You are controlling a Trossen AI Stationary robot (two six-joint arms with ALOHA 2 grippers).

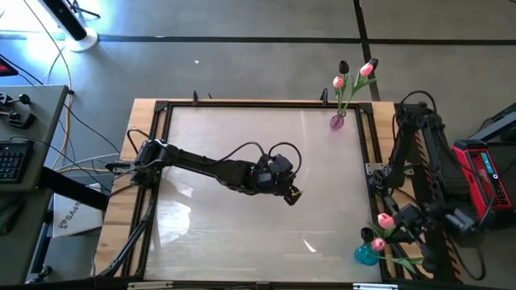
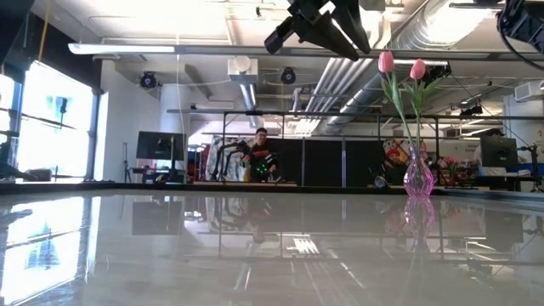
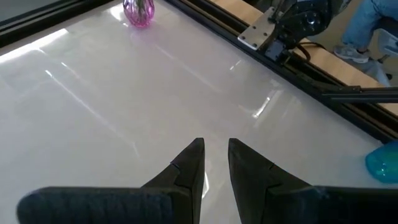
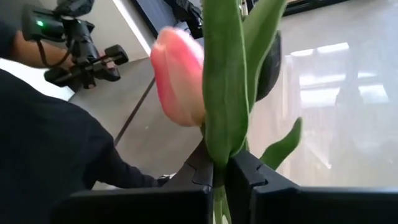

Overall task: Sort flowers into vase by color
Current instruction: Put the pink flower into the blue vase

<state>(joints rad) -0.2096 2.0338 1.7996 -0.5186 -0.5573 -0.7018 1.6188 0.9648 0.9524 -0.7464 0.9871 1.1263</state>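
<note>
Two dark fingers of the right claw (image 4: 221,171) are pressed together on the green stem of a pink tulip (image 4: 180,78), whose head and long leaves rise just above the fingertips. Seen from overhead, this claw (image 1: 397,228) sits at the surface's right edge near the front corner, just beside a blue vase (image 1: 367,254) that stands at that corner, with two pink heads close to it; which of these is the gripped one is hard to tell from above. The left claw (image 3: 214,163) hangs above the middle of the pale, glossy surface (image 1: 242,161), its fingers a narrow gap apart and holding nothing. Its arm reaches in from the left side of the surface. At the far right corner a pink-purple vase (image 1: 337,122) stands holding flowers: two pink tulips (image 1: 352,77) and what look like two dark tulips (image 1: 343,67). From table height the same vase (image 2: 417,180) shows two pink heads on long green stems. A black frame (image 1: 242,105) runs around the surface. Beyond it, in the room, a person (image 2: 262,153) sits at a distance, and a dark sleeve (image 4: 56,149) fills part of the right wrist view.
</note>
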